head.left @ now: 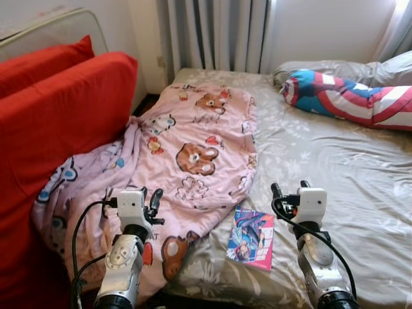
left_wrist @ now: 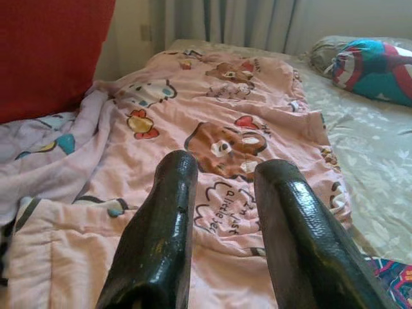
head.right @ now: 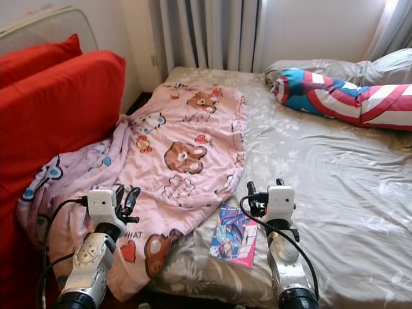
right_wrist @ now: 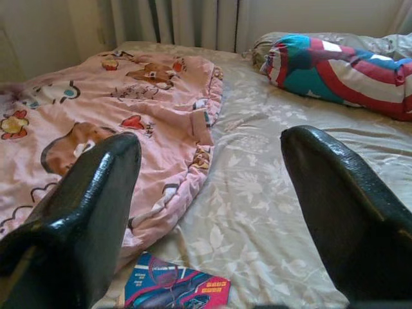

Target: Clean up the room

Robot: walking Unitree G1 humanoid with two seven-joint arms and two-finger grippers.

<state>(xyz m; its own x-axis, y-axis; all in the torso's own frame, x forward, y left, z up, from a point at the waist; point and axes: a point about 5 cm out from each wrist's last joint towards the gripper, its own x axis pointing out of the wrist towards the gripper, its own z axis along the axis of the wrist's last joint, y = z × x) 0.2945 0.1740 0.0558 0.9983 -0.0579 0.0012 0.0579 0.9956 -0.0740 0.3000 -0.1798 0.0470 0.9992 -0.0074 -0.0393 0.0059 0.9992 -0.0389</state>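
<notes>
Left gripper point(head.left: 152, 201): fingers slightly parted, empty, above pink blanket's near edge | Right gripper point(head.left: 288, 192): fingers wide apart, empty, above grey sheet | Book point(head.left: 252, 237): flat on bed point(head.left: 335, 193), just beside blanket hem, between grippers | Pink blanket point(head.left: 193, 148): spread across bed's left, touching red sofa point(head.left: 58, 122) | Striped pillow point(head.left: 347, 96): far right, near curtains point(head.left: 215, 32).

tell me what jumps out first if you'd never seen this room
The pink cartoon-bear blanket sprawls over the left side of the bed, spilling against the bright red sofa. A red, white and blue striped pillow lies at the head of the bed. A colourful book sits on the sheet near the front edge, between the open left gripper and open right gripper.
</notes>
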